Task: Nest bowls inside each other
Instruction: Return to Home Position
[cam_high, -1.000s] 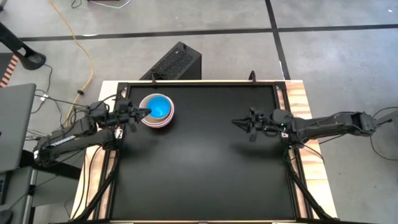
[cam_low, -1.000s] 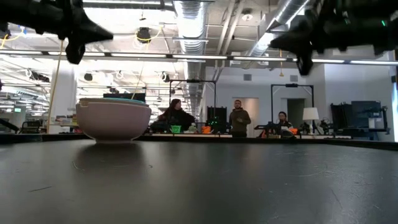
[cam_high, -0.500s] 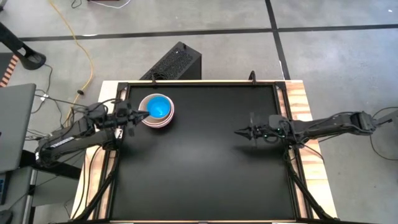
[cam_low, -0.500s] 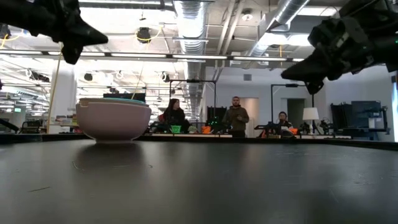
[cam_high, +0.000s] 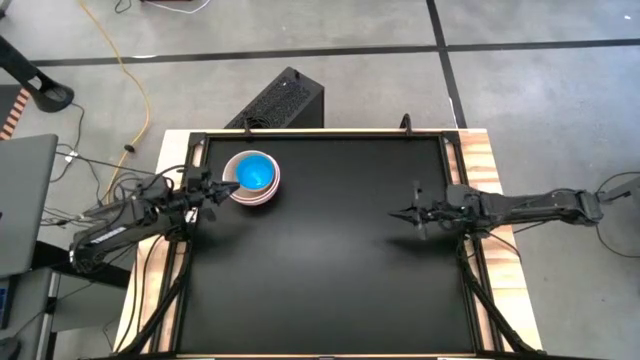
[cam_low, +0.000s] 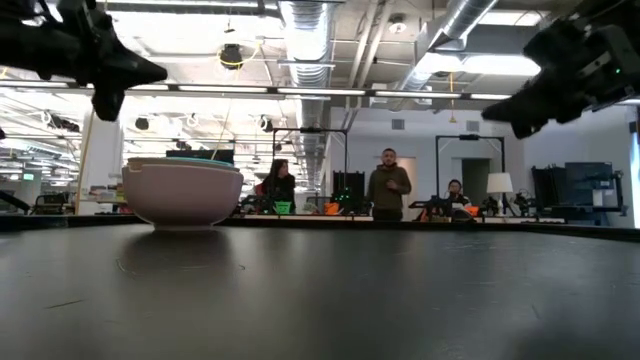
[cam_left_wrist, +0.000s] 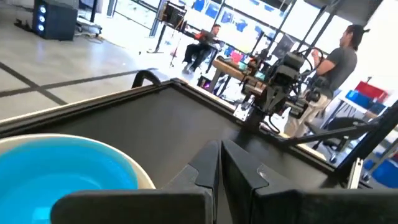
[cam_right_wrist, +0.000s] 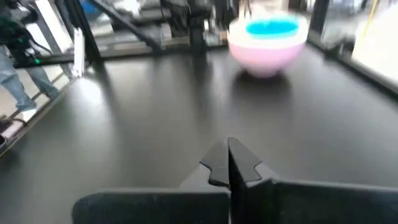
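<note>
The bowls stand as one nested stack (cam_high: 252, 178) on the black table's far left part, a pink bowl outermost (cam_low: 182, 193) and a blue one innermost (cam_left_wrist: 56, 165); the stack also shows across the table in the right wrist view (cam_right_wrist: 267, 40). My left gripper (cam_high: 234, 185) hovers shut just to the stack's left, above the table, its tips near the rim without touching. My right gripper (cam_high: 402, 214) hangs shut above the table's right side, far from the stack (cam_right_wrist: 227, 152).
A raised black frame (cam_high: 320, 134) borders the table. A black box (cam_high: 280, 100) stands on the floor beyond the far edge. People (cam_low: 388, 190) stand in the room behind. The table's middle and near part (cam_high: 320, 280) are bare.
My right gripper has drawn back toward the table's right edge, sunk a little, rolled about its own line and shut. My left gripper has drawn slightly back toward the left edge and down, staying shut. The bowl stack has kept still.
</note>
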